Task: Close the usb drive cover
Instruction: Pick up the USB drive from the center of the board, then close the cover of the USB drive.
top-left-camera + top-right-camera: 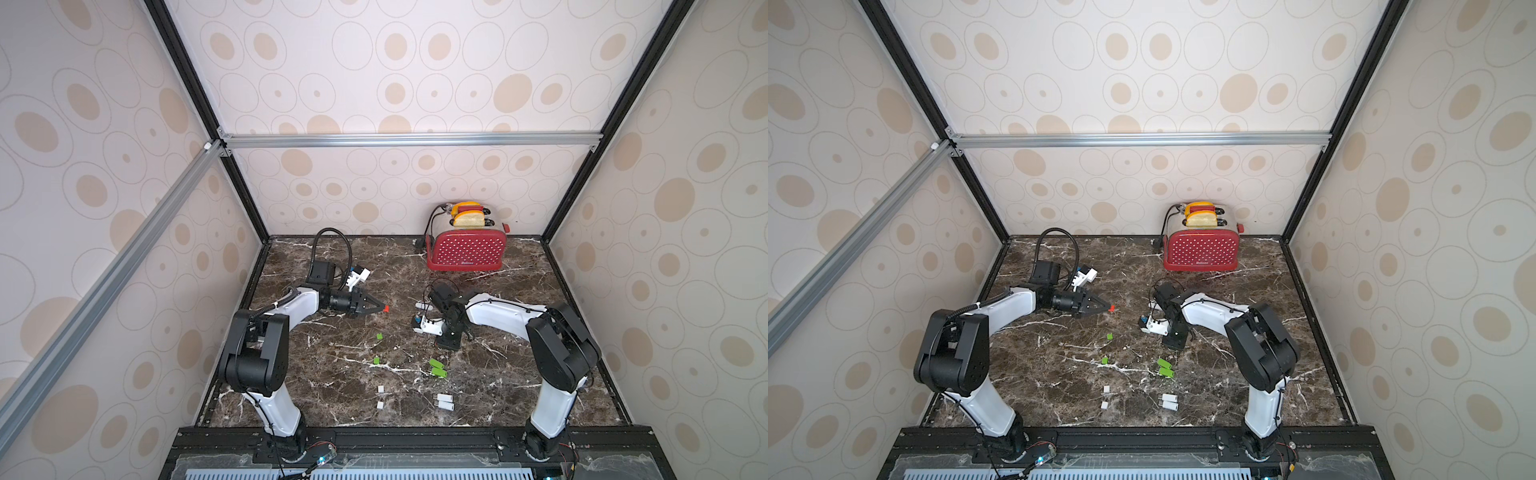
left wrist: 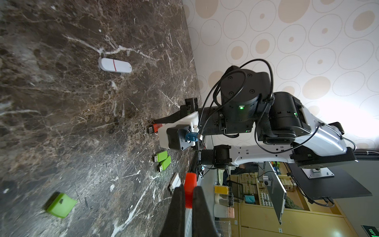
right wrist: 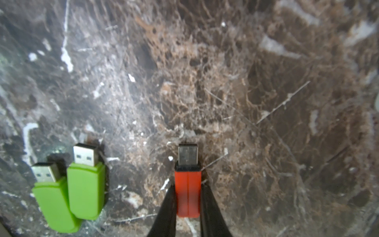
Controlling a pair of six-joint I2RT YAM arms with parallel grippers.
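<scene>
The left end effector [image 1: 380, 308] pinches a red cap [image 1: 386, 308] over the marble table [image 1: 316, 374].

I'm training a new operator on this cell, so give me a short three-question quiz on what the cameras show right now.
1. True or false: the red drive, gripped by the right claw, already wears its cap.
2. What does the left claw hold? A) the red cap B) a screw C) nothing
3. Fill in: ___ green drives with bare plugs lie beside the red drive.
Key: 1 false, its plug is bare; 2 A; 3 two.
</scene>
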